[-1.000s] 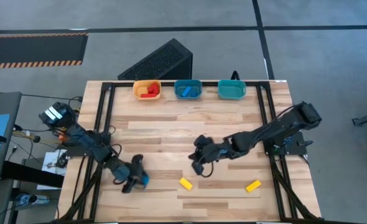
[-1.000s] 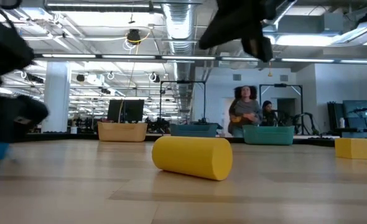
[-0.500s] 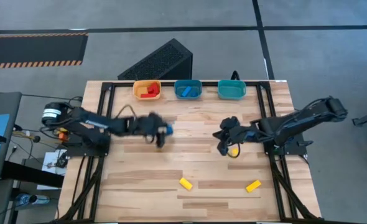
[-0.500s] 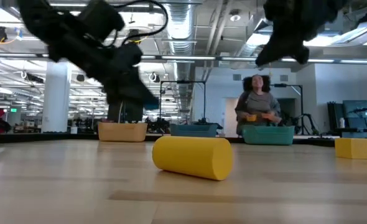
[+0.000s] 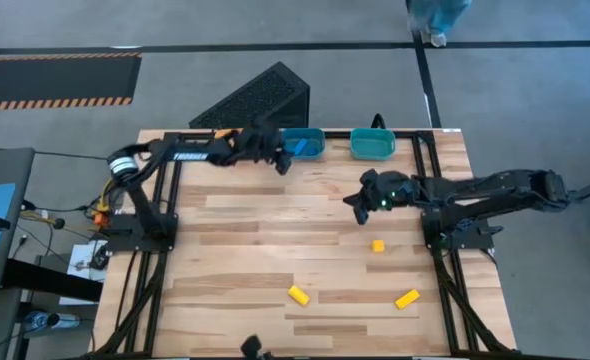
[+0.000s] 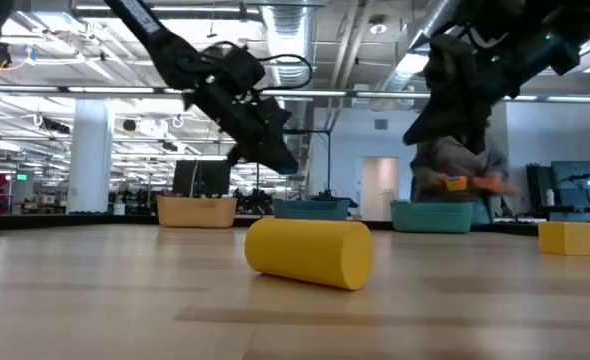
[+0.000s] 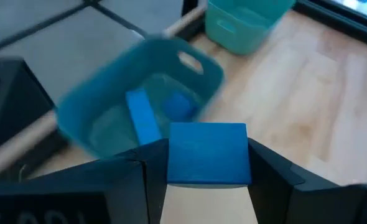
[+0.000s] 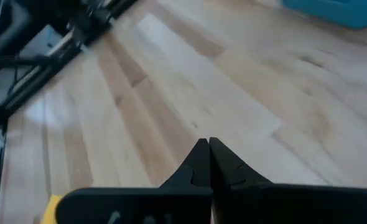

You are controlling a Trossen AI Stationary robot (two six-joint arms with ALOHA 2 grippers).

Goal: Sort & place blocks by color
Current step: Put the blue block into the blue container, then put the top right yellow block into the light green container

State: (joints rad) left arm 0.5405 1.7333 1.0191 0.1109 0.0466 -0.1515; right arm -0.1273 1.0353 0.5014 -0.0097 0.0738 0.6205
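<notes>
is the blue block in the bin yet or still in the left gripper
Still in the left gripper: the blue block sits clamped between its fingers, just short of the blue bin, which already holds two blue pieces.

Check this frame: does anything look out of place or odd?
One small yellow block lies alone mid-table, near the right tool, which is shut on nothing. The left tool holding a blue block by the blue bin looks normal.
</notes>
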